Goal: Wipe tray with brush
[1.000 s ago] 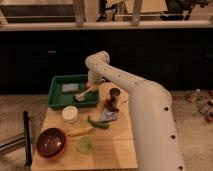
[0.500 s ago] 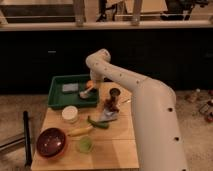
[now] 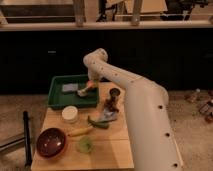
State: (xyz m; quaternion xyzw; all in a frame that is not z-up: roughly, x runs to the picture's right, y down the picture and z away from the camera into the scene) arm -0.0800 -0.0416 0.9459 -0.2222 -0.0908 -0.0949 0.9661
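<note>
Shifted since a second ago: the hand (image 3: 90, 83) and the brush (image 3: 85, 90) it carries have gone a short way toward the far edge of the tabletop (image 3: 112, 147), inside the tray. Nothing else has changed place.

Arm (image 3: 145, 110): white, rises at the near-right corner, bends above the far edge and drops to the tray's right end.

Tray (image 3: 56, 98): dark green, flat at the far-left corner of the tabletop.

Red bowl (image 3: 50, 142): at the near-left corner, well apart from the tray.

Grey block (image 3: 69, 88): flat in the tray, left of the brush and near it. Whether they touch cannot be told.

Hand: over the tray's right end, closed on the brush's tan-orange handle.

Brush: tilted, handle up toward the hand, pale head down and to the left, at or on the tray floor.

Assessment: wiping appears under way, with the floor toward the left edge judged still to be covered. To do the stroke well:
- Keep the head lightly pressed on the floor and hold the tilt steady.
- Draw straight overlapping passes parallel to the far edge, stopping short of the rim.
- Steer round the block, which lies in the path, or the head will push it.
- Avoid excess downward force, which could slide the tray on the tabletop.
</note>
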